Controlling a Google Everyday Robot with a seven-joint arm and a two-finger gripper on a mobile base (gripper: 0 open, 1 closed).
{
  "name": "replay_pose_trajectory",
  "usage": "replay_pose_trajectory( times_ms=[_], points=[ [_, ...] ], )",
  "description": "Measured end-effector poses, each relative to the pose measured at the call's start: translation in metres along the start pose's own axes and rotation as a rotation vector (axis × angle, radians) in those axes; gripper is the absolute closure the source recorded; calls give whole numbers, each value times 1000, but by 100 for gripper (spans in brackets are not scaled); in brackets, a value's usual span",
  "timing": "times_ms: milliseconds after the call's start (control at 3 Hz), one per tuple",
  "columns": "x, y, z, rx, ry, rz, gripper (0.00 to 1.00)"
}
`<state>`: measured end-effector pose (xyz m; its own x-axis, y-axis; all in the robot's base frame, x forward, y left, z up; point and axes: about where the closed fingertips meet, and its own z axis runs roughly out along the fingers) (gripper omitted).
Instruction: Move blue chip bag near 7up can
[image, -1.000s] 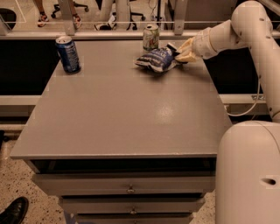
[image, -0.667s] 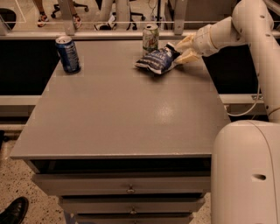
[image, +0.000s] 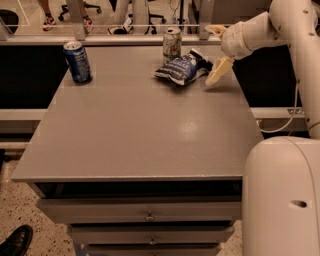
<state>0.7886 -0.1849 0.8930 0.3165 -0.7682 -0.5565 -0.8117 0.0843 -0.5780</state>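
Observation:
The blue chip bag (image: 181, 69) lies on the grey table (image: 140, 125) at the far right, just in front of and to the right of the 7up can (image: 172, 44), which stands upright and is close to or touching it. My gripper (image: 216, 51) is just right of the bag, open and empty, with one finger (image: 219, 70) low by the bag's right end and the other raised behind. It does not hold the bag.
A dark blue can (image: 77, 61) stands at the table's far left corner. Drawers (image: 149, 216) run under the table front. My white base (image: 282, 195) fills the lower right. A black shoe (image: 15, 241) is on the floor at lower left.
The gripper was shut on the bag's right end; now it has opened, let the bag go and drawn slightly right. The bag rests beside the 7up can.

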Motion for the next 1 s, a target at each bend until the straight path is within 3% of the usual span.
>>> replay_pose_trajectory(
  times_ms=[333,667,1000],
  points=[
    [-4,13,-37,4,2,94,0],
    [-25,27,-92,66,-51,213,0],
    [-62,90,-150,116,-81,371,0]
  ],
)
